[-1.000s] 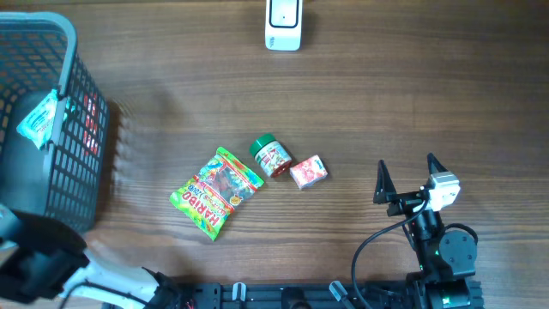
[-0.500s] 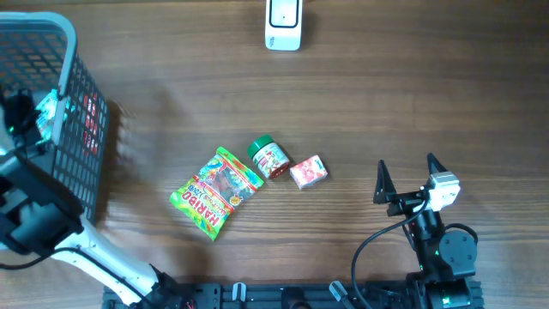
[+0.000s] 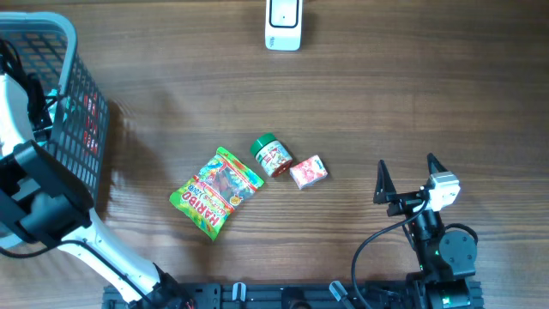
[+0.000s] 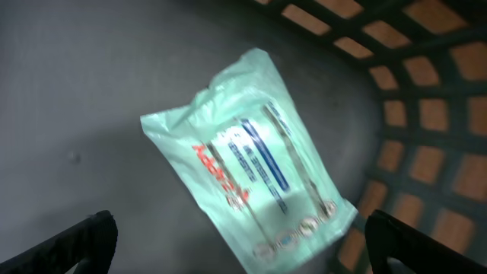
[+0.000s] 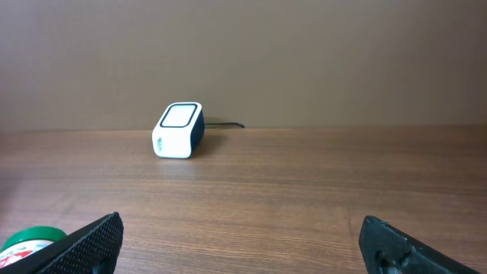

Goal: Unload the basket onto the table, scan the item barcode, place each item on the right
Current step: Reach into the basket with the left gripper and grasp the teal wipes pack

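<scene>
One basket [image 3: 81, 112] with one pale green packet [image 4: 251, 156] inside it. On the table [image 3: 429, 86] outside the basket lie three loose goods: one candy bag [image 3: 216, 190], one green-lidded jar [image 3: 271, 155], one small red box [image 3: 308, 172] — and one white scanner [image 3: 283, 24]

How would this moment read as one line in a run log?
left gripper: open, above green packet in basket | right gripper: open, empty | scanner: untouched

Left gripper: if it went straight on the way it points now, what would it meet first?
Probably the green packet in the basket: the left wrist view shows it lying dead ahead of the open left gripper. How far off it lies is unclear.
</scene>
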